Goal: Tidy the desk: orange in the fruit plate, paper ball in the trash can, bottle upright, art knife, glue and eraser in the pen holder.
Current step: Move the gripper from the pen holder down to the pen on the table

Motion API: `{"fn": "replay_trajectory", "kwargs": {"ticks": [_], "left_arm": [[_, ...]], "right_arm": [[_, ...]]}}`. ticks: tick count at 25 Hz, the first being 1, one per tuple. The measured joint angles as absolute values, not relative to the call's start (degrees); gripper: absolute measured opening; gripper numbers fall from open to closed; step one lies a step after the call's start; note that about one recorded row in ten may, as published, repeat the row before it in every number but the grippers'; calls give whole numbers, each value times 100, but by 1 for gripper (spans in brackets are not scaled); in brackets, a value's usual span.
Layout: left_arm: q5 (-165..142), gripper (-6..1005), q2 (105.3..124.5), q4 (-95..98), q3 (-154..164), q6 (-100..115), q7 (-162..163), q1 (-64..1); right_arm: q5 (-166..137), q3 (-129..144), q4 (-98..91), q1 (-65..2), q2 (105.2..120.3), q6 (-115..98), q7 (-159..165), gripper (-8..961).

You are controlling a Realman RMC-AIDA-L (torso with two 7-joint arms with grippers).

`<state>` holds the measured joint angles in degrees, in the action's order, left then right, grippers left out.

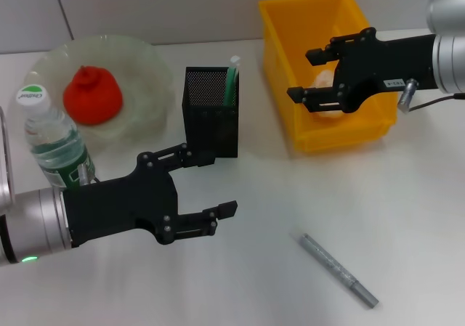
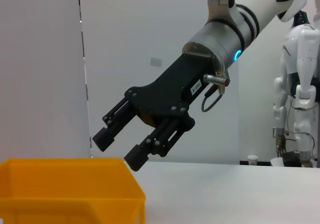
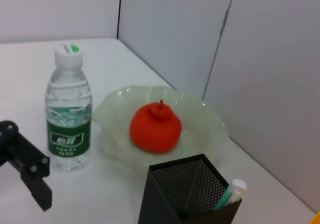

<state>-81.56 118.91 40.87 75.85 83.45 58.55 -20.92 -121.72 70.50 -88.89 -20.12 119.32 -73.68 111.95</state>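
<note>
Your left gripper [image 1: 218, 183] reaches in from the left edge, low over the white desk [image 1: 254, 282], black hand level, its two fingers [image 1: 225, 210] spread apart with nothing between them. Just behind that hand stands the clear plastic water bottle [image 1: 51, 141], upright, white cap on; its green label carries white writing too small to read. Beyond the bottle, the pale green glass fruit plate [image 1: 145, 64] with a wavy rim holds the orange-red fruit [image 1: 92, 95] at its middle. Just behind the upper left finger, nearly touching its tip, is the black square mesh pen holder [image 1: 211, 115]; a green stick with a white cap [image 1: 233, 79] leans in its far right corner, and you cannot tell from here which item it is.

To the right of the left fingers and nearer to you, the thin silver-grey art knife [image 1: 338, 269] lies flat and slantwise on the desk, well apart from both hands.

Further right, the yellow plastic bin [image 1: 290, 28] sits at the back. Your right gripper [image 1: 305, 74] comes in from the right edge, hovering over the bin's opening, fingers [image 1: 298, 94] parted and empty. A white crumpled paper ball [image 1: 330, 108] lies inside the bin, just under those fingers. A small white label on the right wrist is unreadable.
</note>
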Motion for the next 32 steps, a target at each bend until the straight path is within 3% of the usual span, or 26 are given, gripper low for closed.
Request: {"fn": "replay_trajectory", "kwargs": {"ticks": [18,32], "left_arm": [[-7947,785,11897,3964,7578,8322,5778,-2091],[-7781,785,11871,3858,7524,8334,5437,-1865]], "right_arm": [[-14599,8080,-9067,-2528,11931,-8826,12691,643],[-14692,8415,-9412,-2708,11936,-9485,13612,643]]}}
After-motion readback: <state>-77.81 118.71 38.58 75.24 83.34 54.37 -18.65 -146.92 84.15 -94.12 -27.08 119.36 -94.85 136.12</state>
